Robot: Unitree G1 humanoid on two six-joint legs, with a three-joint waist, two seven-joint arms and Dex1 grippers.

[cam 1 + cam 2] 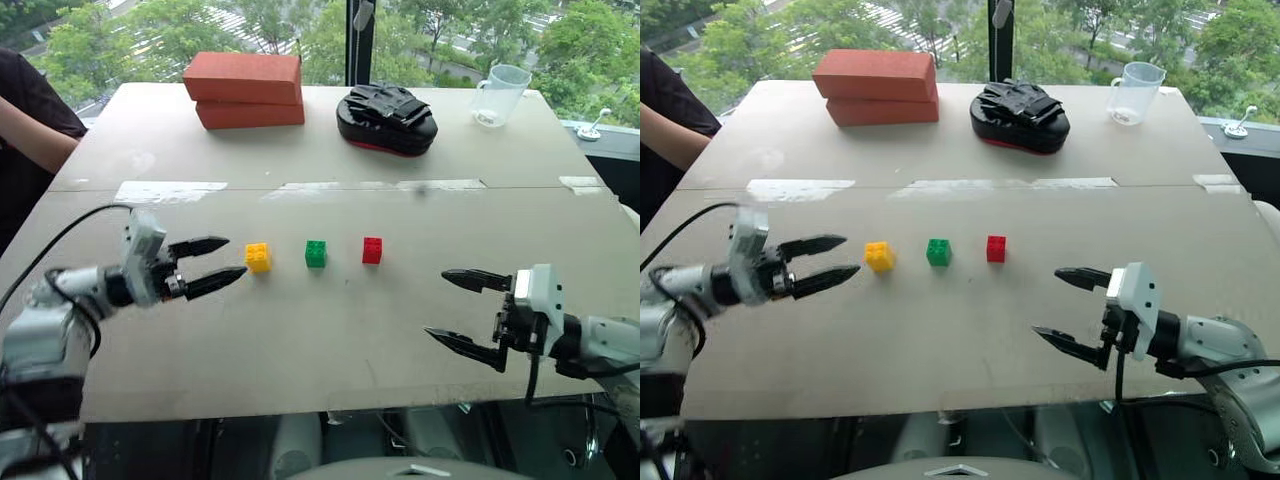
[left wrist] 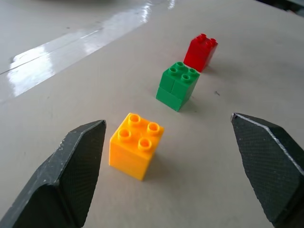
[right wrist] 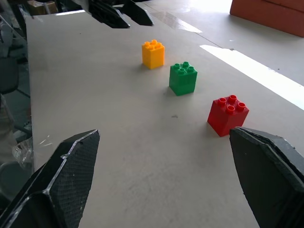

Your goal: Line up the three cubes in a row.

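Cubes stand in a row across the middle of the table [image 1: 330,330]: yellow cube [image 1: 258,257] on the robot's left, green cube [image 1: 316,253] in the centre, red cube [image 1: 372,250] on the right, all studs up, with similar gaps between neighbours and none touching. Judged from this layout, the line-up looks essentially done.

Left gripper [image 1: 222,262]: fingers spread, empty, tips just beside the yellow cube on its outer side and not touching it. In the left wrist view that cube sits between and ahead of the two fingers [image 2: 71,166]. Right gripper [image 1: 460,312]: fingers wide apart, empty, well clear of the red cube and nearer the table's front edge.

Risks from here:
- Left fingertips are close enough that a forward drift or a sweep sideways could nudge the yellow cube, skewing the row or pushing it into the green one.
- The cubes are light and would likely slide or tip at slight contact.
- The yellow cube looks turned slightly against its neighbours; trying to square it could disturb the spacing.

Background, far end of the table: two stacked red-orange bricks [image 1: 245,88], black glove-like bundle [image 1: 387,118], clear measuring cup [image 1: 499,95]. A person's arm [image 1: 30,130] is at the far left edge.
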